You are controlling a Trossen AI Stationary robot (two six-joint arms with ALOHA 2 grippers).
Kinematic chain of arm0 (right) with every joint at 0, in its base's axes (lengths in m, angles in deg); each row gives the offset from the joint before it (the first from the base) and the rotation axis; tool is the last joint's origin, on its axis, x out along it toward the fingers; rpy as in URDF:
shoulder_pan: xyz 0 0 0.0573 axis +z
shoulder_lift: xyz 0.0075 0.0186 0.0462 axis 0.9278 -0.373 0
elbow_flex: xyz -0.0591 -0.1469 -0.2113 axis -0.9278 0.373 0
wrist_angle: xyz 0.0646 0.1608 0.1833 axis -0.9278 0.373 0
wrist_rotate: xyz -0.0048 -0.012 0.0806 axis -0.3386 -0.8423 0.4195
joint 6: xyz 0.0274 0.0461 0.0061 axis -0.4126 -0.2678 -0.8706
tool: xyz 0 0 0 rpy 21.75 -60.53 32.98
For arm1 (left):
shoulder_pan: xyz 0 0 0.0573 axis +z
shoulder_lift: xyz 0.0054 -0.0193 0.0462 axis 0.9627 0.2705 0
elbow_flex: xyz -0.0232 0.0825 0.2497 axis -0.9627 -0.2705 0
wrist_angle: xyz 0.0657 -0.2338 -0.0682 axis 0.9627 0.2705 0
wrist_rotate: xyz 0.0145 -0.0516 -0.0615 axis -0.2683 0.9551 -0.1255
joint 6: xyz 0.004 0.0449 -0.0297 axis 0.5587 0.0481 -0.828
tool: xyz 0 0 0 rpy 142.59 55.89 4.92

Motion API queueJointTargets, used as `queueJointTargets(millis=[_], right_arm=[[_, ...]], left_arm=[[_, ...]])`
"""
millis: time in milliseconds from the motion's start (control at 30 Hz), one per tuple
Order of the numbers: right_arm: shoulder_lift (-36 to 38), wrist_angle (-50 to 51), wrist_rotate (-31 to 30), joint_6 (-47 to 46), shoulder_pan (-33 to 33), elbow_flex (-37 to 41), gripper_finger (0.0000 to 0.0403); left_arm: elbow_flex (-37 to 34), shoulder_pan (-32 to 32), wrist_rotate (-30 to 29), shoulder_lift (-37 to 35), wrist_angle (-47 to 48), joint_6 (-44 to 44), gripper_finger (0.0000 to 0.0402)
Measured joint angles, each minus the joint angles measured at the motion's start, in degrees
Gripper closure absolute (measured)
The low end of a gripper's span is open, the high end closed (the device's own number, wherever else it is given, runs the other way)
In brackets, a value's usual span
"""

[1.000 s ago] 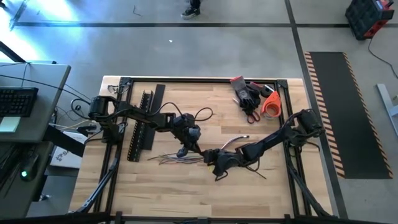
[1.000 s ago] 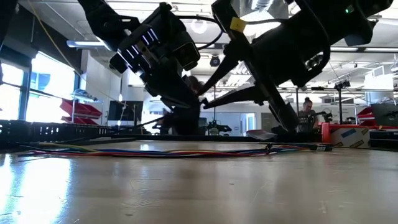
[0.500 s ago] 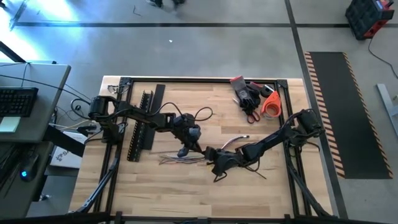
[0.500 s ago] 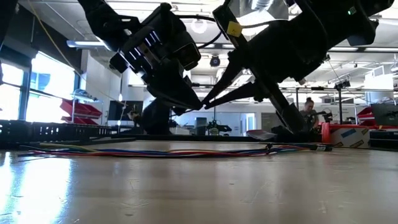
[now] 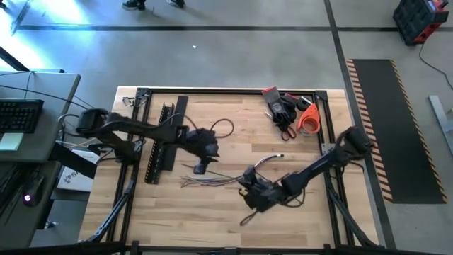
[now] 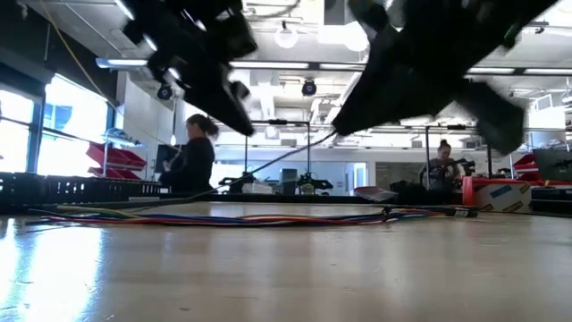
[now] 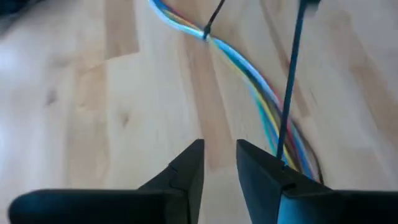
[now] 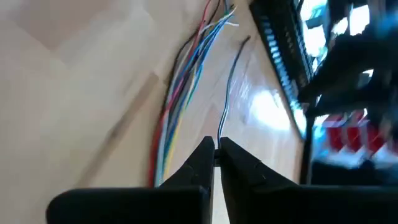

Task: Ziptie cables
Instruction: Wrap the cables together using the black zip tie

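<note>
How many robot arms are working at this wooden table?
2: the left arm reaches in from the table's left side, the right arm from its right, both above the cables.

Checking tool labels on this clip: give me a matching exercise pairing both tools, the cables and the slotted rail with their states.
1 left tool
2 right tool
3 cables
4 slotted rail

A shut on a thin black zip tie
B loose, many-coloured bundle
C open, gap empty
D black, at the table's left side

Pairs: 1-C, 2-A, 3-B, 4-D
</note>
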Motion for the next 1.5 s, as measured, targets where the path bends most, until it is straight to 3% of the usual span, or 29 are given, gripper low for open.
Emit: queueJointTargets(millis=[133, 300, 500, 700, 867, 1067, 1200, 1333, 1500], right_arm=[[0.1, 15.6, -3.0, -13.4, 3.5, -8.7, 0.0403], [0.1, 28.7, -9.3, -27.8, 8.8, -18.8, 0.0403], [0.1, 43.2, -11.0, -42.3, 16.3, -29.1, 0.0403], [0.1, 49.2, -2.5, -54.5, 21.7, -39.0, 0.0403], [0.1, 50.6, 3.2, -62.6, 23.4, -41.6, 0.0403], [-0.2, 51.0, 7.3, -68.8, 24.2, -41.9, 0.0403], [-0.4, 51.1, 8.2, -71.1, 24.7, -41.9, 0.0403], [-0.4, 51.4, 8.6, -71.3, 24.9, -41.9, 0.0403], [-0.7, 51.6, 9.4, -72.0, 24.3, -41.9, 0.0403]], left_arm=[[-0.4, -7.1, -8.8, -5.0, 5.8, -4.4, 0.0340], [-3.8, -16.8, -12.7, -6.7, 6.6, -16.1, 0.0347], [-10.0, -26.9, -23.3, -5.9, 0.1, -27.0, 0.0332], [-13.7, -31.3, -26.9, -3.6, -4.9, -29.8, 0.0289], [-14.2, -31.1, -31.6, 0.9, -4.9, -28.0, 0.0241], [-13.9, -28.6, -31.8, 7.9, -6.2, -28.4, 0.0202], [-13.8, -26.4, -26.2, 10.9, -9.9, -27.5, 0.0202], [-13.8, -24.7, -21.0, 11.3, -11.9, -27.6, 0.0220], [-13.9, -22.5, -16.7, 11.2, -13.1, -26.6, 0.0281]])
